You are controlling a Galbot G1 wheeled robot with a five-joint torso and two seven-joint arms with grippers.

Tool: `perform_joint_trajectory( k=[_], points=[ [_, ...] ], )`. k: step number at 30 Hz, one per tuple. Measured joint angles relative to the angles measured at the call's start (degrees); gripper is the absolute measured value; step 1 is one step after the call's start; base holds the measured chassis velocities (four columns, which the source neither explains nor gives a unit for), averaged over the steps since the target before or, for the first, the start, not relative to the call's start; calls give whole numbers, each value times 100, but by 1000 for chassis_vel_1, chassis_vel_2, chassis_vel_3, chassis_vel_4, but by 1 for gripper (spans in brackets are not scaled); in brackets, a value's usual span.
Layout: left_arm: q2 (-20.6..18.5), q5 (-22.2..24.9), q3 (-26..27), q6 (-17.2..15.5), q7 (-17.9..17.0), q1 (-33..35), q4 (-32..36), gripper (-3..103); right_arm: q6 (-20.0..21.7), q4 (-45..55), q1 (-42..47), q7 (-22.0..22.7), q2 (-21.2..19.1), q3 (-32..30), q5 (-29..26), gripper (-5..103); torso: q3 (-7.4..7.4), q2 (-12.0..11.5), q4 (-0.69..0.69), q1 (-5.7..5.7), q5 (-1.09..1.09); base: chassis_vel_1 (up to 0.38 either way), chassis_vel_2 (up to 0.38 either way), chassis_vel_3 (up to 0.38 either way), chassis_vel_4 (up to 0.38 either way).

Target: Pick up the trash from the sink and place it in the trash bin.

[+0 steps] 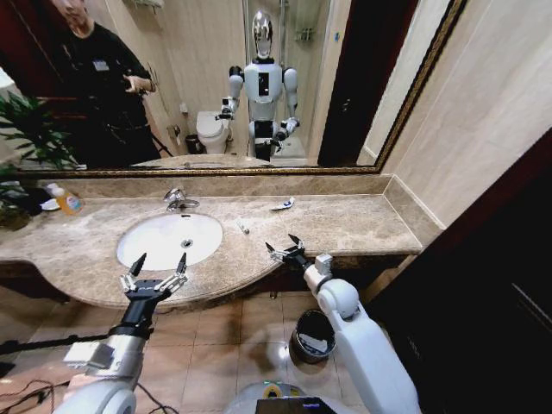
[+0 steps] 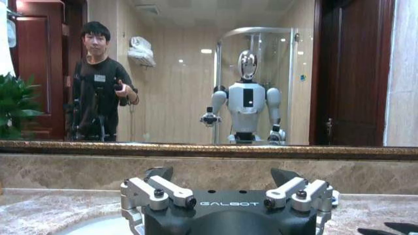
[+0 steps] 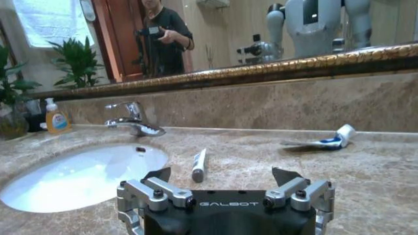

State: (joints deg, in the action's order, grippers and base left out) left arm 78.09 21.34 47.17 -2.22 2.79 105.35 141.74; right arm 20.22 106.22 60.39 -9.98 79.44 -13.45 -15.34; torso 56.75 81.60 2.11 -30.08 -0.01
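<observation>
Mottled beige marble forms the tabletop [image 1: 345,220] around the white oval sink [image 1: 164,237], under a gilt-framed mirror [image 1: 259,78]. One small white tube [image 3: 198,165] lies beside the basin, its long axis running toward the mirror; a squeezed blue-and-white tube [image 3: 330,140] lies near the backsplash. The trash bin [image 1: 314,335] stands on the tiled floor. Left gripper [image 1: 155,269] hovers spread at the basin's front edge; right gripper [image 1: 283,246] hovers spread over the tabletop edge.

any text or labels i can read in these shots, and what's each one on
"GALBOT": on the body of the left gripper, left wrist view.
"GALBOT": on the body of the right gripper, right wrist view.
Bottle with orange label beside the sink: print too small to read.
Squeezed tube near the mirror: lettering too blurred to read.
</observation>
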Motion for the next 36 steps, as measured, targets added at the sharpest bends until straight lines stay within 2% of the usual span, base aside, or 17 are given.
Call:
perform_joint_trajectory(
  k=[18, 36],
  points=[
    [0, 0, 0, 0, 0, 0, 0, 100, -133, -864, -651, -64, 168, 250, -12, 100, 0, 0, 0, 0, 1, 0, 0, 0, 0],
    [0, 0, 0, 0, 0, 0, 0, 100, -325, -1851, -1661, -143, 347, 832, -105, 100, 0, 1, 0, 0, 1, 0, 0, 0, 0]
  ],
)
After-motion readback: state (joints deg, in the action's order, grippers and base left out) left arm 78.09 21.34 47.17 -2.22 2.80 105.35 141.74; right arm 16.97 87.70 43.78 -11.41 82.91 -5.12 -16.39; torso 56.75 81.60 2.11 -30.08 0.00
